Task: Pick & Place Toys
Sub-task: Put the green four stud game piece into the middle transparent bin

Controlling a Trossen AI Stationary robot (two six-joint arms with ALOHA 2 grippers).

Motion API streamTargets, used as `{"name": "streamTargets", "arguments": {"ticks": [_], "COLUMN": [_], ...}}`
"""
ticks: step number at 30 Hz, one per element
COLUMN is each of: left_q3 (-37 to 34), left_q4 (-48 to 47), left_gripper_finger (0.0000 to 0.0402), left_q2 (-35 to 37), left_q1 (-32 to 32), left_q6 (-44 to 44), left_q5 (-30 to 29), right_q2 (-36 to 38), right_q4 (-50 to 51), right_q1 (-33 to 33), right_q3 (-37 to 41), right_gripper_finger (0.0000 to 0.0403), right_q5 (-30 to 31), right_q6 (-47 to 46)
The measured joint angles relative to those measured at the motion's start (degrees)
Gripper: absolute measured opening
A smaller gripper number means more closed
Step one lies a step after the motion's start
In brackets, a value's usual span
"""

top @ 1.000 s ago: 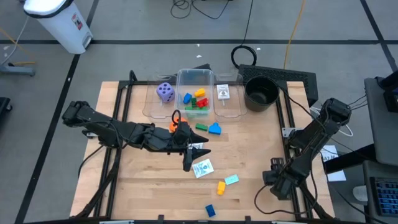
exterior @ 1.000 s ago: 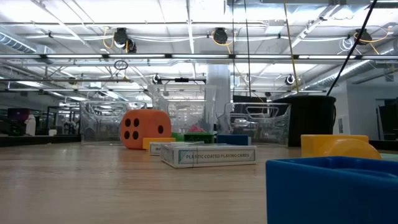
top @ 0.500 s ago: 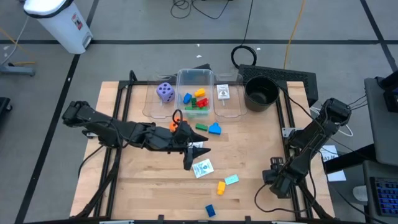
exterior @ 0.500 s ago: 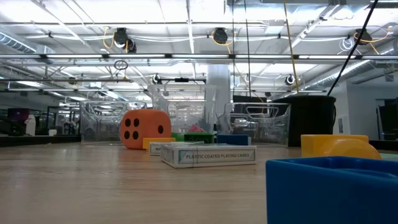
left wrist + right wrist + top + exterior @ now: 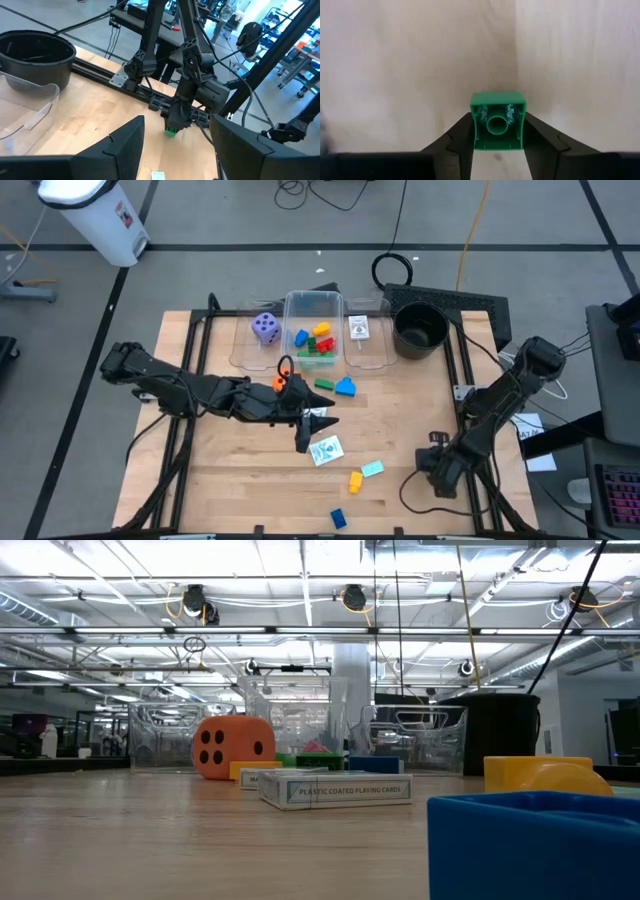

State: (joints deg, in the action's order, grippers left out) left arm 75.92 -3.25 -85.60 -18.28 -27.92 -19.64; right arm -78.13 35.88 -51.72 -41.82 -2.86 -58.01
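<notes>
My right gripper (image 5: 172, 127) stands over the table's near right corner, pointing steeply down, shut on a small green block (image 5: 497, 121). In the high view this gripper (image 5: 437, 478) hides the block. My left gripper (image 5: 310, 430) hovers over the table's middle, near the orange die (image 5: 285, 383), and is open with nothing between its fingers (image 5: 125, 147). A card box (image 5: 326, 450), a yellow block (image 5: 355, 480), a teal block (image 5: 372, 468) and a blue block (image 5: 338, 518) lie on the wood. The purple die (image 5: 265, 328) sits at the far side. My right gripper pinches the green block by two opposite side walls (image 5: 474, 125), one finger (image 5: 457, 137) on each. The fingers come from above, slanting down. The block's hollow underside faces up toward the wrist. Its lower part (image 5: 171, 132) is at the table top; whether it rests there I cannot tell.
A clear tub (image 5: 315, 305) with several blocks stands at the far middle, with a printed card (image 5: 358, 328) in the clear tray beside it. The black pot (image 5: 420, 328) is to its right. A green block (image 5: 323, 383) and a blue block (image 5: 345, 387) lie before the tub.
My right gripper has tipped and swung a little toward the table's left, staying low over the near right corner. My left arm and the toys on the table have kept still.
</notes>
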Motion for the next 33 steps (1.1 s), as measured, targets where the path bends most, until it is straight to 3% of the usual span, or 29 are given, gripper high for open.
{"name": "streamTargets", "arguments": {"ticks": [7,14,17,24,29,33], "left_q3": [0.0,0.0,0.0,1.2,1.6,1.6], "left_q4": [0.2,0.6,1.5,7.8,7.3,5.9], "left_gripper_finger": [0.0230,0.0230,0.0230,0.0230,0.0230,0.0230], "left_q2": [0.0,0.0,0.0,0.0,0.0,0.0], "left_q1": [0.3,-0.2,-0.4,-2.4,-4.0,-3.7], "left_q6": [-2.3,-2.1,0.3,21.6,37.2,41.1], "left_q5": [1.4,1.6,2.1,5.7,2.7,-1.4], "right_q2": [7.4,17.7,19.6,16.3,11.8,8.8], "right_q4": [-5.3,-27.2,-35.8,-59.0,-72.7,-79.7], "right_q1": [8.2,17.9,21.9,28.2,30.5,32.6], "right_q3": [0.0,0.0,-0.1,-0.1,-0.1,-0.1], "right_gripper_finger": [0.0126,0.0129,0.0129,0.0129,0.0129,0.0129], "right_q5": [6.4,20.5,24.0,20.4,17.0,13.1], "right_q6": [0.6,4.4,5.4,1.3,-3.4,-6.0]}}
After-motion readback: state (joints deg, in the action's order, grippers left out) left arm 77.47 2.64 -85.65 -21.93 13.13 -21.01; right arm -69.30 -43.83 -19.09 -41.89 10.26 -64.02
